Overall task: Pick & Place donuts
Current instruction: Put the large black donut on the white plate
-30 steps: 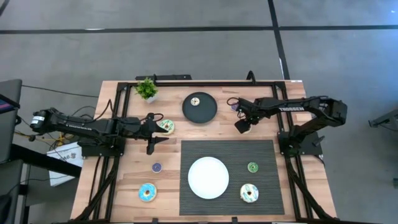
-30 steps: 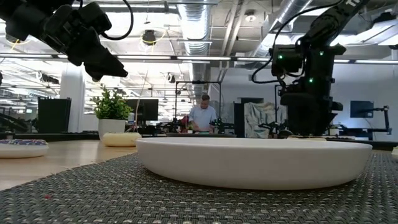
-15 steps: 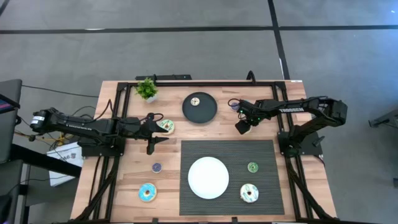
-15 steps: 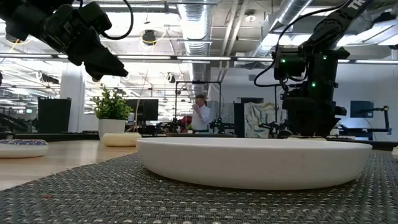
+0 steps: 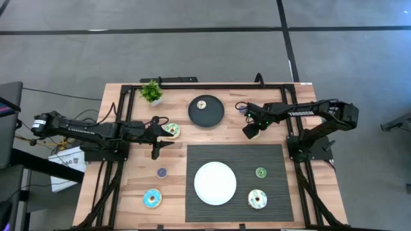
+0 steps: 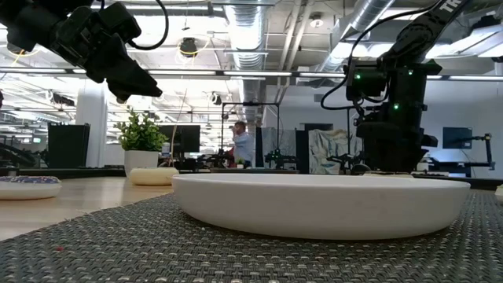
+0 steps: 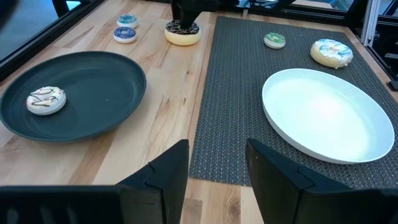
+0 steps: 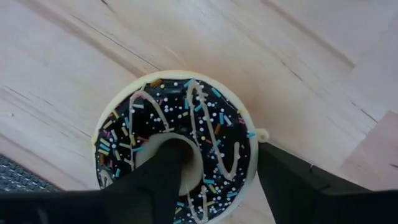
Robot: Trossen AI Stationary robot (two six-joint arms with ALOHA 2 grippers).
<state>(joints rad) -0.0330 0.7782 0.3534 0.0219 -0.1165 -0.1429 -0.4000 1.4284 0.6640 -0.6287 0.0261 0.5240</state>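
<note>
The brown donut [image 8: 211, 124], dark-iced with sprinkles, lies flat on the bare wood right of the black plate [image 5: 206, 111]. My right gripper [image 8: 221, 152] is down over it from above and open: one finger stands in the hole and the other outside the ring. In the high view the right gripper [image 5: 250, 130] hides most of that donut. My left gripper [image 5: 160, 142] hovers open above the table's left half, beside a white-green donut [image 5: 171, 130]. A cream mini [image 7: 46, 101] lies on the black plate. My right gripper straddles one side of the brown donut's ring [image 8: 230, 149], one finger [image 8: 165, 174] in the hole and one [image 8: 280, 180] past the outer rim, coming from above. The donut lies flat on the wood. I cannot tell whether the fingers touch it.
A white plate [image 5: 215, 183] sits on the grey woven mat [image 5: 270, 154]. A green mini [image 5: 261, 172] and a pale donut [image 5: 257, 199] lie on the mat's right part. A purple mini [image 5: 161, 172] and blue donut [image 5: 152, 198] lie near-left. A potted plant [image 5: 152, 92] stands at the far edge.
My right gripper sank slightly and settled over the brown donut, with a sliver of its edge still showing as before; it has kept still for the last half second. A person in the room behind has walked leftward.
</note>
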